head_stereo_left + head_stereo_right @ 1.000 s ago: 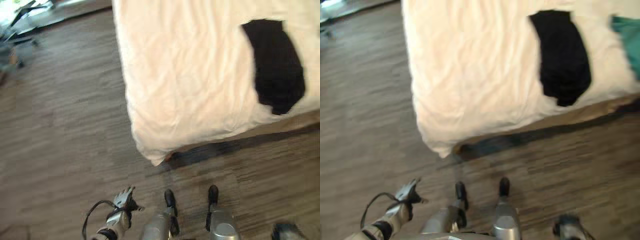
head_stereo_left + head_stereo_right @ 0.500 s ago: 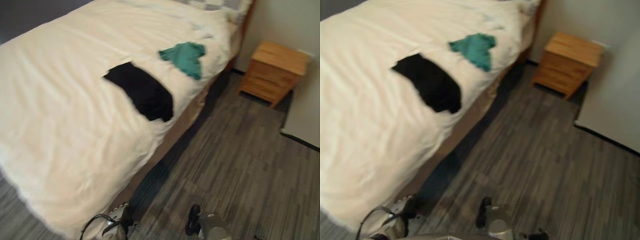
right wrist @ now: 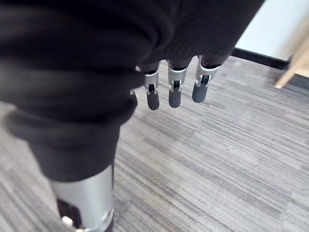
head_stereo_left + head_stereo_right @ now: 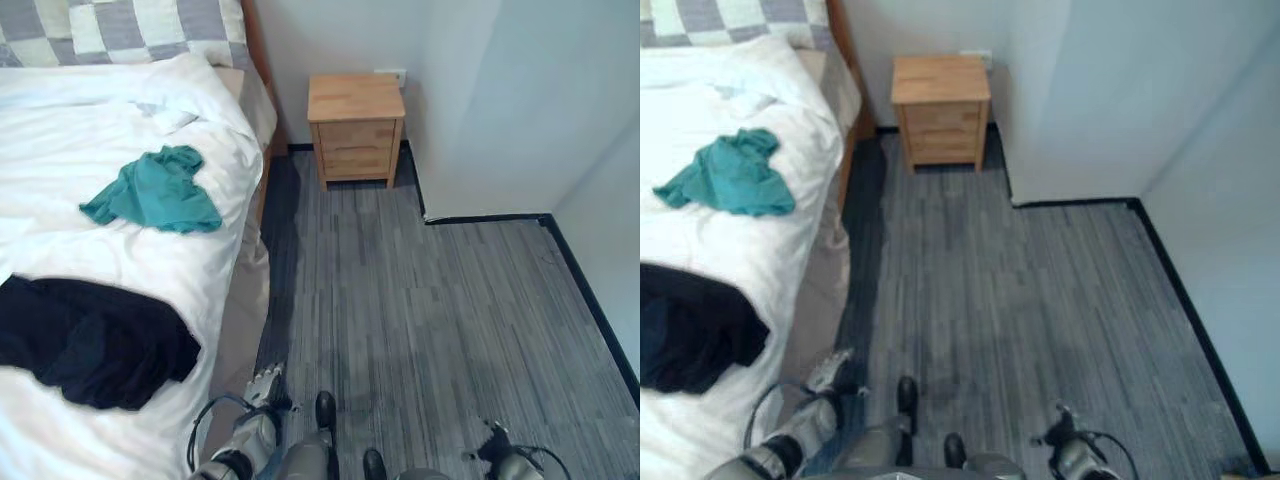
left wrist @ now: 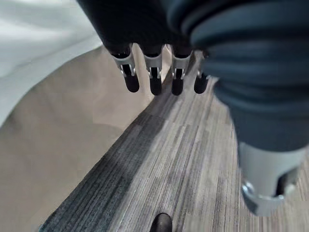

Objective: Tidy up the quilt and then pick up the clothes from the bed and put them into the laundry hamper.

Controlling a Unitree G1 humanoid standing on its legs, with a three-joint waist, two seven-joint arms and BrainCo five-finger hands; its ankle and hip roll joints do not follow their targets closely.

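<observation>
While both arms hung low at the robot's sides, the left hand (image 4: 268, 385) hovered just beside the bed's edge with its fingers (image 5: 152, 77) straight and relaxed, grasping nothing. The right hand (image 4: 1062, 428) hung over bare floor (image 4: 420, 300), well apart from the bed, its fingers (image 3: 174, 89) likewise loose and empty. That posture read as walking or repositioning rather than reaching.

On the white quilt (image 4: 60, 190), the black garment (image 4: 95, 340) lay nearest, crumpled close to the bed's side edge, probably within easy reach of the left hand once it lifted. Farther up the bed, the teal garment (image 4: 155, 190) sat bunched near the same edge, well apart from the black one. The quilt looked fairly smooth, though rumpled near the checked pillow (image 4: 120, 30) at the head.

Beyond the bed, a wooden nightstand (image 4: 356, 125) stood against the wall (image 4: 500, 100), just beside the headboard. The floor between bed and wall gave an open lane for stepping alongside the mattress, narrowing toward the nightstand. No hamper could be seen, so both garments remained to be collected.
</observation>
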